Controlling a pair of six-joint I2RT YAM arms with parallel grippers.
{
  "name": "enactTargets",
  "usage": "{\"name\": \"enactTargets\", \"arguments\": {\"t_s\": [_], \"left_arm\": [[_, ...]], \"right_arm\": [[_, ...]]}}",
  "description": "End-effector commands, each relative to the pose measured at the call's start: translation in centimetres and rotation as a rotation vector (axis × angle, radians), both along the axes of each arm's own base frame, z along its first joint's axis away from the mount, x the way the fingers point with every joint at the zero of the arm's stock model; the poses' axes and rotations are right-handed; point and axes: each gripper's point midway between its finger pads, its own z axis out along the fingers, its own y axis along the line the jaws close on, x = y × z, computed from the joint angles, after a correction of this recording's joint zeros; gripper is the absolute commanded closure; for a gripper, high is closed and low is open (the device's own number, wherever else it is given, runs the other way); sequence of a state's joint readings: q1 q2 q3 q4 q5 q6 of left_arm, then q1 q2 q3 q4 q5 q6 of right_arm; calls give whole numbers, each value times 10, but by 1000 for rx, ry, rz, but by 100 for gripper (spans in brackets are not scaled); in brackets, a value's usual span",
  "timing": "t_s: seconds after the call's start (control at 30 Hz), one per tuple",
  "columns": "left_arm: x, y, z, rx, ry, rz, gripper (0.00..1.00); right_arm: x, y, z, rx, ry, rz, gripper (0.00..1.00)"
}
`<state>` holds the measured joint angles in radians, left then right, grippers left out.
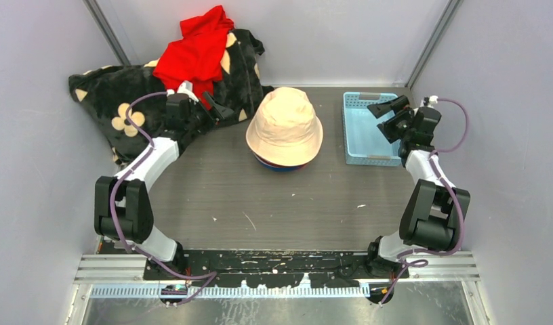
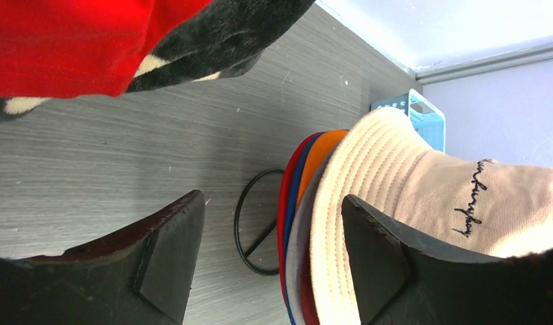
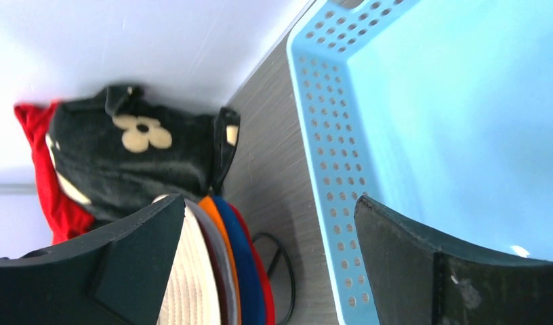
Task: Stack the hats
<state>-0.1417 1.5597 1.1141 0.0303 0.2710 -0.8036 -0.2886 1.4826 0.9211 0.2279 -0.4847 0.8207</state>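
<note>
hats (image 1: 285, 128) stacked on counter (image 1: 260, 203), cream on top | soft, light, floppy; I'd pinch brim edge | my left fingers (image 2: 165, 264) left of stack, right fingers (image 3: 138, 264) right: both open, empty

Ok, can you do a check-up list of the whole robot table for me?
Surface: dark grey wood-grain table, a few white specks.
Job's things: cream fabric bucket hat tops a stack; orange, blue, red and grey brims show beneath.
Clutter: black blanket with cream flowers, bright red garment on it, light blue perforated plastic basket, thin black loop by the stack.
Jaws: left gripper and right gripper both open, empty.
Cables: purple cable along each arm.
Surroundings: pale grey walls.
</note>
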Motion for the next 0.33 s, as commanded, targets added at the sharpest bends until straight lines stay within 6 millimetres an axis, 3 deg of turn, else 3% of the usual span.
{"name": "enactTargets", "arguments": {"t_s": [0.0,0.3], "left_arm": [[-1,9,12,29,-20,27,26],[-4,8,19,10,-55,18,24]], "right_arm": [[3,-20,33,27,-95,-100,0],[4,-21,48,25,-122,-78,0]]}}
